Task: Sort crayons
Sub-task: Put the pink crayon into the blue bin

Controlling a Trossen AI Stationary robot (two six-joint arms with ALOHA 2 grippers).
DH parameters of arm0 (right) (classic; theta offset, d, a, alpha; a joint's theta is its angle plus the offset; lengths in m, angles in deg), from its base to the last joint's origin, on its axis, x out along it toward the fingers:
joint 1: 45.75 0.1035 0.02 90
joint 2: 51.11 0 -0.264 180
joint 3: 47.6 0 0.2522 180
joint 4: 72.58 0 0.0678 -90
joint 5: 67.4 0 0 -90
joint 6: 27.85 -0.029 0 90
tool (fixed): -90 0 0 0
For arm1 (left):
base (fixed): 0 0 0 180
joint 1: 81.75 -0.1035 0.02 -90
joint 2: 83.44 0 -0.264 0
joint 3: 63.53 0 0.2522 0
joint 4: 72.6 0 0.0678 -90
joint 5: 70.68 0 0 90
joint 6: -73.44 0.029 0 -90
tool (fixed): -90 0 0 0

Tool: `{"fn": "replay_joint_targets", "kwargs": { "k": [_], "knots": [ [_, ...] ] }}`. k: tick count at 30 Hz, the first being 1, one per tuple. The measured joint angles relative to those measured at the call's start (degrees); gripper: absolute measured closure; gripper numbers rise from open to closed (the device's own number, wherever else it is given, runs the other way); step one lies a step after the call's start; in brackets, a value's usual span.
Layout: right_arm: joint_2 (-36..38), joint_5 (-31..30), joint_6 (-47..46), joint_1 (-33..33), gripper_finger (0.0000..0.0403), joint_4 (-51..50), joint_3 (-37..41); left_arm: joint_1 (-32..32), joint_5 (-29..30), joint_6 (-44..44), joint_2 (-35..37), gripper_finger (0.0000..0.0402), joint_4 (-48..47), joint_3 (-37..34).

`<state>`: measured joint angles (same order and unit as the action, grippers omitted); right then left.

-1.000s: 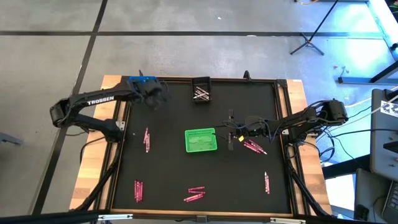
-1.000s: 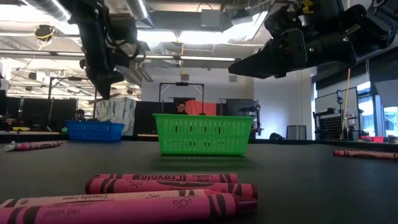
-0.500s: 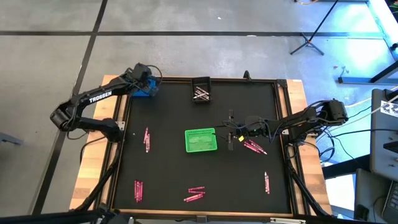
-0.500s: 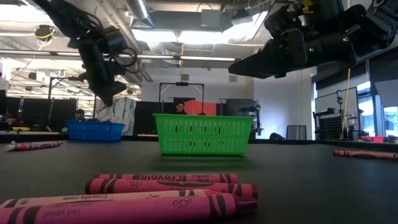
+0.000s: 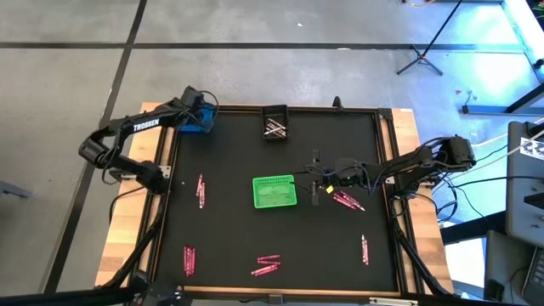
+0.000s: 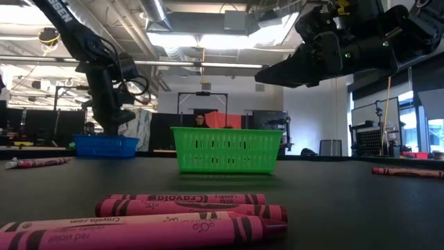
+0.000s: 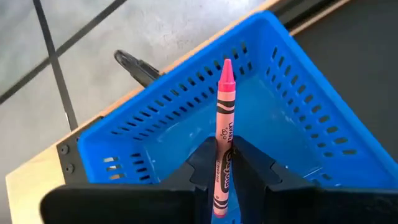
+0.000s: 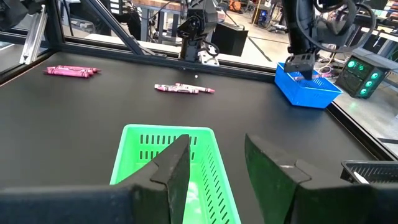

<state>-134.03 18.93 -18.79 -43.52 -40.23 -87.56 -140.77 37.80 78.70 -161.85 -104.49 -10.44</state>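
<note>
My left gripper [image 5: 199, 114] hangs over the blue bin [image 5: 195, 121] at the table's far left corner, shut on a pink crayon [image 7: 224, 106] whose pointed tip reaches over the bin's inside [image 7: 186, 134]. My right gripper [image 5: 316, 179] is open and empty, just right of the green bin [image 5: 274, 191], which fills only the lower middle of its wrist view [image 8: 168, 155]. Loose pink crayons lie flat on the black mat: a pair at the left [image 5: 201, 190], groups at the near edge [image 5: 188, 260] [image 5: 265, 267], and some at the right [image 5: 347, 200] [image 5: 364, 248]. My left gripper pinches the crayon's wrapped blunt half [image 7: 222, 163] between its two fingers. The crayon lies across the fingers, its pointed tip [image 7: 227, 64] sticking out past them toward the bin. It is lifted clear, above the blue bin's floor.
A black bin [image 5: 274, 125] with a few crayons stands at the far edge's middle. The green bin [image 6: 225, 149] stands mid-table. A raised wooden frame [image 5: 387, 170] rims the mat. In the low view, crayons [image 6: 180, 208] lie close to the camera.
My left gripper has gone from over the mat toward the table's far left corner, come over the blue bin and dropped lower toward it, still shut on the crayon. My right gripper has kept still.
</note>
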Motion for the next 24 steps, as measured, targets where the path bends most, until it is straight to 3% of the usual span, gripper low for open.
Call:
{"fn": "replay_joint_targets", "kwargs": {
  "k": [12,20,24],
  "knots": [
    [0.0,0.0,0.2,0.0,0.0253,-0.3,0.0,-0.2,0.0,-1.2,-0.1,0.0361,0.9,0.1],
    [0.0,0.0,0.2,0.0,0.0253,-0.4,0.0,-1.1,-2.8,-1.9,-0.1,0.0303,-2.4,2.2],
    [0.0,0.0,0.2,0.0,0.0253,-0.5,0.0,-0.6,-3.6,-2.0,0.2,0.0293,-7.3,5.1]
  ]
}}
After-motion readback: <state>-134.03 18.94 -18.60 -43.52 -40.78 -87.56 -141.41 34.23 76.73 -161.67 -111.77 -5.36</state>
